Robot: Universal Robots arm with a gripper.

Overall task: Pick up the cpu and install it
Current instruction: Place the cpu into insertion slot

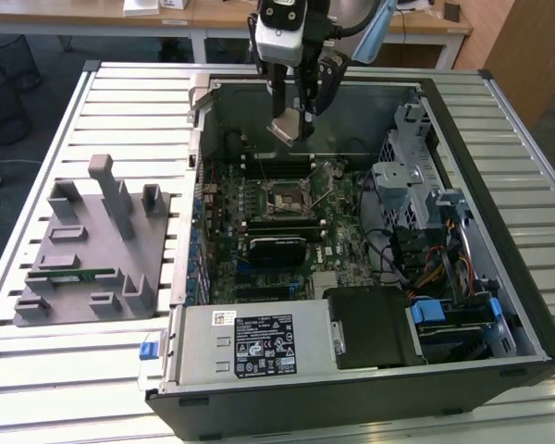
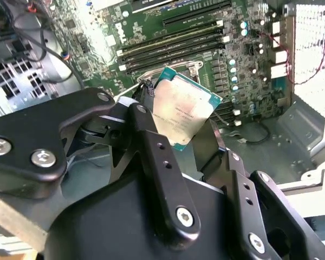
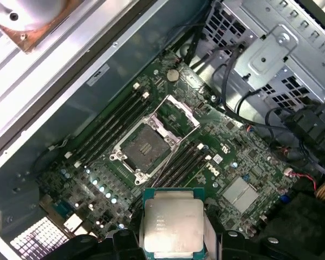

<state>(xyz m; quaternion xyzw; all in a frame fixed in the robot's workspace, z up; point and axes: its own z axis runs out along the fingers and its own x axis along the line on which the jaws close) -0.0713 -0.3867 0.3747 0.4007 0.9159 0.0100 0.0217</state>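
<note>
Gripper [image 1: 294,118] - fingers clamped on cpu [image 3: 172,227] by two opposite edges, metal lid bare toward both wrist views. I judge edge grip spares contact face.
Cpu in air, well above socket [image 3: 143,145], touching nothing else. Whether dead over socket, I cannot tell.
Socket empty, load frame [image 3: 176,110] swung up, so seat lies open to receive chip.
Grey tray [image 1: 83,250] outside case, well apart from socket - green memory stick [image 1: 69,275] lying on it.
My judgement: pick done, seating not yet done.
</note>
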